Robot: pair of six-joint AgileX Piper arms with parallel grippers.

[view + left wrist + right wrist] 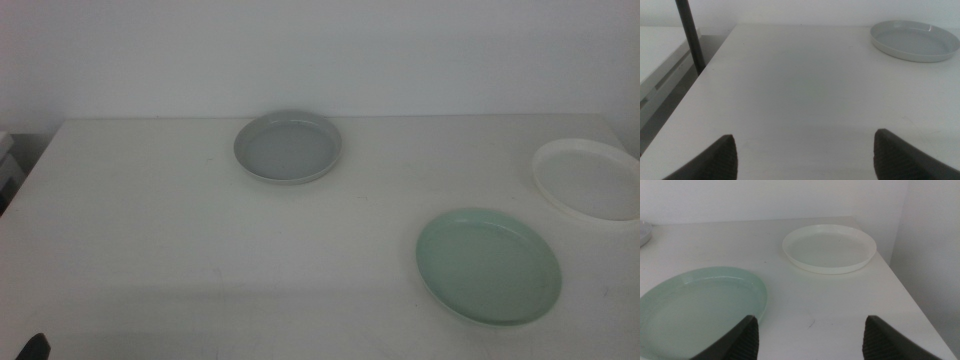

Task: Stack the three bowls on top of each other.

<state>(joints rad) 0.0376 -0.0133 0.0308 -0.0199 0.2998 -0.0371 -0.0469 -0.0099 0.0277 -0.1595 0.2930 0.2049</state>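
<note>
Three bowls lie apart on the white table (pixel 150 220). The grey bowl (pixel 288 146) sits at the back middle; it also shows in the left wrist view (pixel 915 40). The mint green bowl (pixel 488 265) sits at the front right, also in the right wrist view (pixel 697 307). The white bowl (pixel 588 182) sits at the right edge, also in the right wrist view (pixel 829 247). My left gripper (pixel 805 157) is open and empty over the table's front left, far from the grey bowl. My right gripper (pixel 807 340) is open and empty well above the table.
A dark post (pixel 690 35) stands off the table's left side beside a pale ledge (pixel 660 60). The table's right edge (pixel 910 300) runs close to the white bowl. A dark gripper tip (pixel 33 348) shows at the bottom left corner of the middle view.
</note>
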